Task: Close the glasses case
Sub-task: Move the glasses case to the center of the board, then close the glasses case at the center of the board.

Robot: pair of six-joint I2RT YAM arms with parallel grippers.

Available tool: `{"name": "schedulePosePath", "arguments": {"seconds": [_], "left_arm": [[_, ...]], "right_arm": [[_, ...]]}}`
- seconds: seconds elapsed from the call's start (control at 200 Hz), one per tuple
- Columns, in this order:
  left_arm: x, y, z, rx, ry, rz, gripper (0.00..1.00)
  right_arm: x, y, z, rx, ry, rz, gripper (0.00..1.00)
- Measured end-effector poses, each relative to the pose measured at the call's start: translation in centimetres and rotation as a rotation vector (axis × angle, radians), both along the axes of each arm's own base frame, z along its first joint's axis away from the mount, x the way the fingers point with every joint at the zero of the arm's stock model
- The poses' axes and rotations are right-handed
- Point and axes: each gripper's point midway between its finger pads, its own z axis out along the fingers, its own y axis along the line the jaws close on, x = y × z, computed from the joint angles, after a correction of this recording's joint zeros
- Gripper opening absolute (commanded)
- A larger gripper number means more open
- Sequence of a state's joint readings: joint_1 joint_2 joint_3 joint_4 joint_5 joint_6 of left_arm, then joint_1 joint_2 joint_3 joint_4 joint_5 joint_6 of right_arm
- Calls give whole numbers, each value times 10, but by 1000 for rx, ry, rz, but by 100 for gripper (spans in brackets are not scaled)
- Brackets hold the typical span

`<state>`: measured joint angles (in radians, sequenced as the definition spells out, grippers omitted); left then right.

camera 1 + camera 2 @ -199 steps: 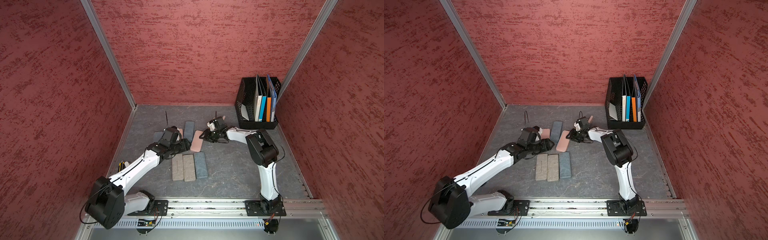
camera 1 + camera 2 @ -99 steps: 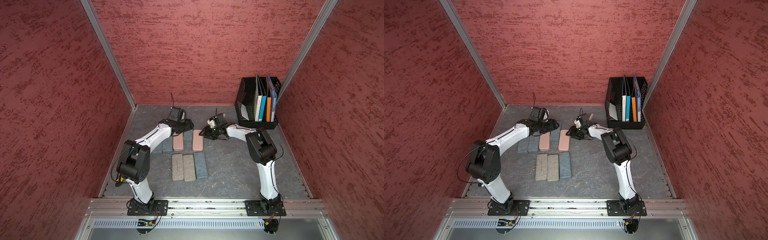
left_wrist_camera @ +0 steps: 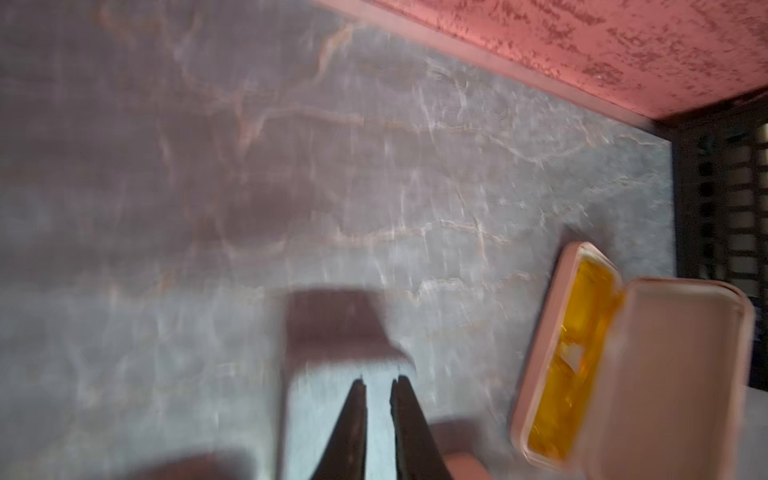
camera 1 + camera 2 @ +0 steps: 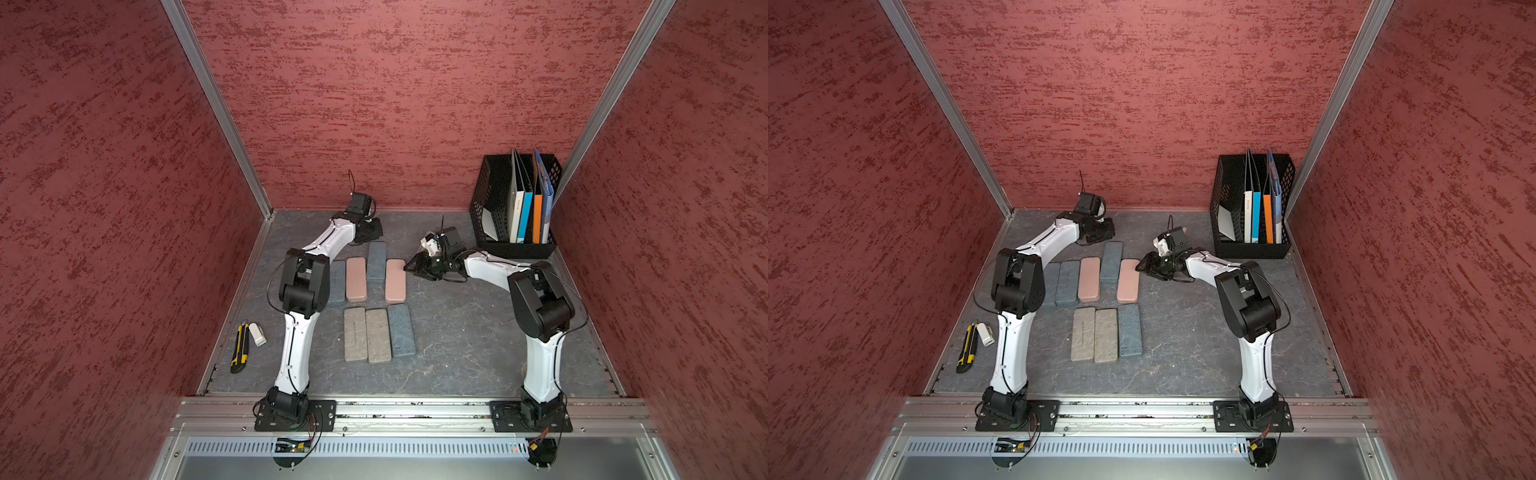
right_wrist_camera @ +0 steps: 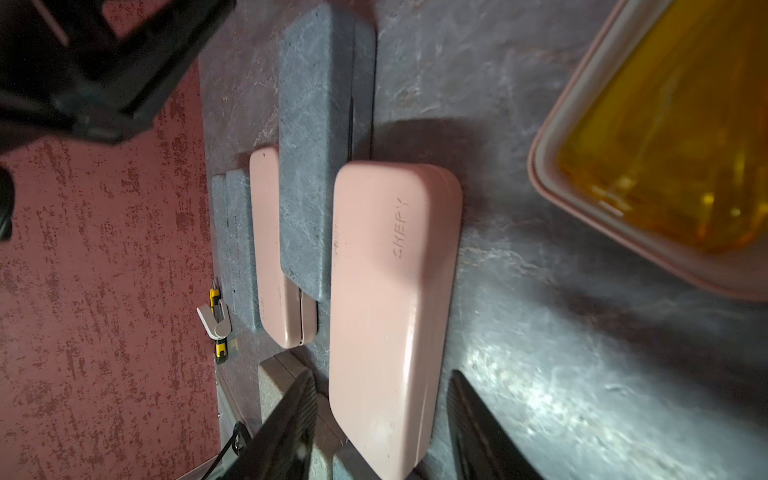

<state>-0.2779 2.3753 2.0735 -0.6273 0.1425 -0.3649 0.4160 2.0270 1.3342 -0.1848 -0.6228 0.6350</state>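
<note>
We find a grey marbled tabletop (image 4: 457, 332) enclosed on three sides by red textured walls (image 4: 374, 104), with aluminium posts (image 4: 216, 108) at the two back corners. A black file rack (image 4: 490, 199) holding upright folders (image 4: 525, 208) stands in the far right corner. A yellow-and-black utility knife (image 4: 240, 349) lies near the left edge, with a small white piece (image 4: 257, 334) just beside it. Closed cases (image 4: 377, 334) lie flat in two rows at mid-table, with a pink closed case (image 4: 395, 280) at the right end of the far row.

The wrist views alone show the open glasses case (image 3: 665, 374). It is pink with an amber lining, rests on the tabletop near the rack, and its lid is swung open. In both top views it is hidden behind the right arm (image 4: 490, 266). The right wrist view places it beside the pink closed case, apart from it.

The left gripper (image 3: 377, 380) hangs near the back wall over the far end of a blue-grey case (image 4: 377, 259), its jaws closed on nothing. That view is blurred. The right gripper (image 5: 381, 374) has its jaws parted, one on either side of the near end of the pink closed case. We cannot tell whether either finger touches it.
</note>
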Motion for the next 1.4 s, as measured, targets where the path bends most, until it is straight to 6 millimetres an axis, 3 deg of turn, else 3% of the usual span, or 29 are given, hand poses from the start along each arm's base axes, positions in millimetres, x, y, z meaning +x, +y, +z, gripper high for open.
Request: {"name": "schedulePosePath", "arguments": {"seconds": [0.075,0.15,0.225,0.371,0.596,0.791,0.927,1.107,1.262,1.403], "left_arm": [[6,-1,-16,16,19,-11,8],[0,0,-34,32,66,-22,7],[-2,0,-40,36,76,-31,6],[-8,0,-41,33,65,-45,6],[-41,1,-49,45,105,-61,5],[-64,0,-59,53,137,-76,5],[-70,4,-59,58,140,-63,18],[-70,10,-34,69,102,-38,53],[-65,9,19,33,-1,-14,68],[-65,-9,65,-41,-100,-56,71]], "right_arm": [[-7,-2,-9,-7,20,2,50],[-12,-5,-17,-15,39,2,50],[-15,-6,-21,-18,49,3,50],[-17,-6,-23,-13,46,5,50],[-29,-7,-36,-18,64,12,50],[-31,0,-35,3,57,19,50],[-33,6,-34,9,56,28,50],[-30,-1,-26,10,51,13,54],[-20,-21,8,12,0,-21,60],[-6,-47,38,22,-53,-77,61]]}}
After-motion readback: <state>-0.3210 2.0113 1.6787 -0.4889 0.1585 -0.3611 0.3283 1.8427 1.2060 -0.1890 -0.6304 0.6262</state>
